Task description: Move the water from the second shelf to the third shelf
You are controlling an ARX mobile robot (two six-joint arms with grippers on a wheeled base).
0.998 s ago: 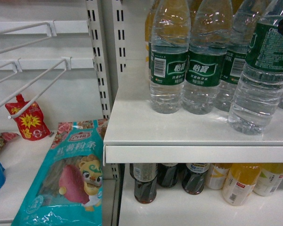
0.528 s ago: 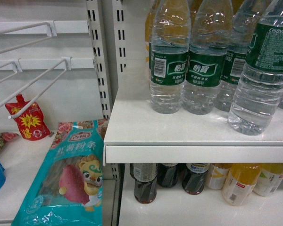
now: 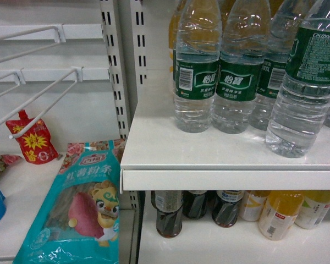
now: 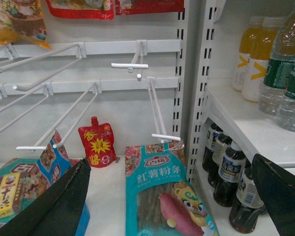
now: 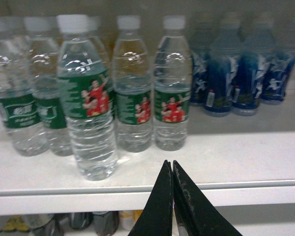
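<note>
Here the water (image 5: 87, 105) stands upright near the shelf (image 5: 226, 164) edge; right claw (image 5: 172, 169) pressed together, left claw (image 4: 172, 196) spread

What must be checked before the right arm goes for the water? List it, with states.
1. Right end effector open for a grasp: not ok. Its fingers are pressed together and hold nothing.
2. Front water bottle upright and reachable: ok. It stands ahead of the row, near the shelf edge.
3. Right end effector lined up with that bottle: not ok. It points to the bottle's right.
4. Left end effector out of the way: ok. It is open, empty and in front of the snack bay.
5. Room on the lower shelf: ok. There is a bare strip in front of the dark bottles.
6. That this lower shelf is the third one: cannot tell.
</note>
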